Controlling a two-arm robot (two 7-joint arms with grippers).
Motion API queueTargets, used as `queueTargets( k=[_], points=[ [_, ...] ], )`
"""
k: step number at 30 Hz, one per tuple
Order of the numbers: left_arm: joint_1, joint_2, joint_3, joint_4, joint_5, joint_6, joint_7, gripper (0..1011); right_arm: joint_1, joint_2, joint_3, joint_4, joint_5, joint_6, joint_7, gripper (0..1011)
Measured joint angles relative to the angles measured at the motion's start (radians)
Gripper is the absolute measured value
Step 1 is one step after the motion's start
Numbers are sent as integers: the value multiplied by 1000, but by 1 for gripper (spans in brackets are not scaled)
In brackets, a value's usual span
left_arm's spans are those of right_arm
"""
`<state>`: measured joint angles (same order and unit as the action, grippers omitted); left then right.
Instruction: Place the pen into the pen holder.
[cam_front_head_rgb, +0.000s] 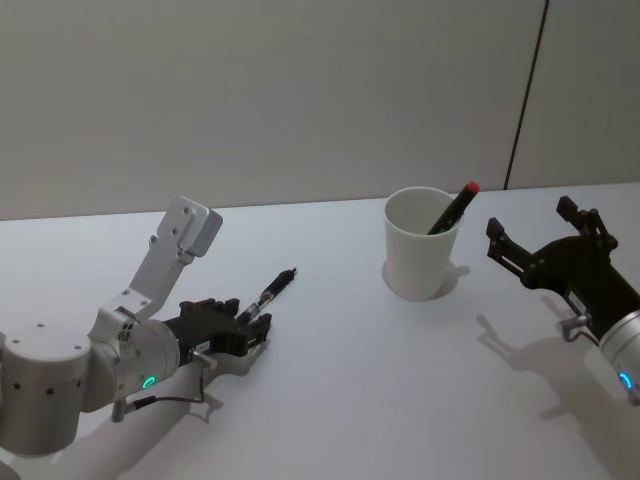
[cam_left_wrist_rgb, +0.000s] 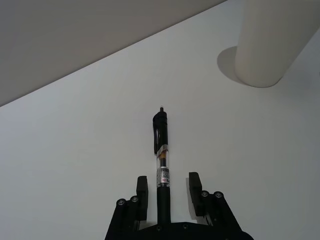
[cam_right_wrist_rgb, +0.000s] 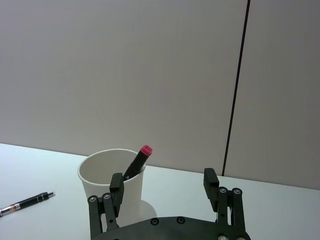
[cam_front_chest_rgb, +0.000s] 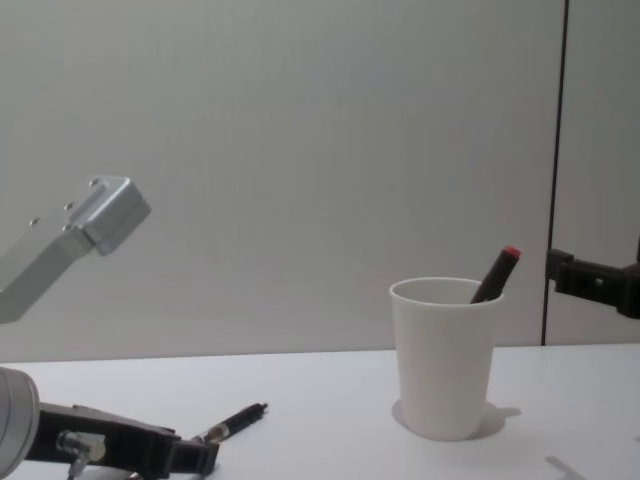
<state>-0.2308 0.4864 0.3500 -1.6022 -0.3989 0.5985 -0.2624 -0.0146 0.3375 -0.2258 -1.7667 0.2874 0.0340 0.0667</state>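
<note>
**Left hand (cam_left_wrist_rgb: 168, 181) straddling the pen (cam_left_wrist_rgb: 161, 145) on an open table (cam_front_head_rgb: 350, 390)**

The white table is running back to a straight far edge against a plain grey wall (cam_front_head_rgb: 300, 90), and a dark vertical seam is splitting that wall toward the right. A wide stretch of bare tabletop is lying between the pen and the pen holder (cam_front_head_rgb: 420, 255), which are well apart. The pen holder is standing upright on the right part of the table, not far from the far edge.

The pen is lying flat on the left part of the table. Its long axis is running diagonally, away from the robot and toward the right. The far end, black with a small nub, is pointing roughly toward the table's far edge. The near end is sitting between the left hand's fingers. It is slim, with a black body and a clear labelled band in the middle.

The left hand is resting low on the table, its black fingers spread, with a visible gap on each side of the barrel, so nothing is gripped.

The pen holder is a smooth, tapered white paper cup with a rolled rim. A dark marker (cam_front_head_rgb: 452, 208) with a red cap is leaning inside it, poking above the rim.

The right hand (cam_front_head_rgb: 530, 218) is hovering just right of the pen holder, fingers wide apart and carrying nothing
</note>
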Motion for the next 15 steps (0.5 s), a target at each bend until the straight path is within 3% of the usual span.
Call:
queueTargets(
  k=[7, 15],
  points=[
    [0, 0, 0, 0, 0, 0, 0, 299, 0, 0, 0, 0, 0, 0, 0, 1002],
    [0, 0, 0, 0, 0, 0, 0, 116, 0, 0, 0, 0, 0, 0, 0, 1002]
  ],
)
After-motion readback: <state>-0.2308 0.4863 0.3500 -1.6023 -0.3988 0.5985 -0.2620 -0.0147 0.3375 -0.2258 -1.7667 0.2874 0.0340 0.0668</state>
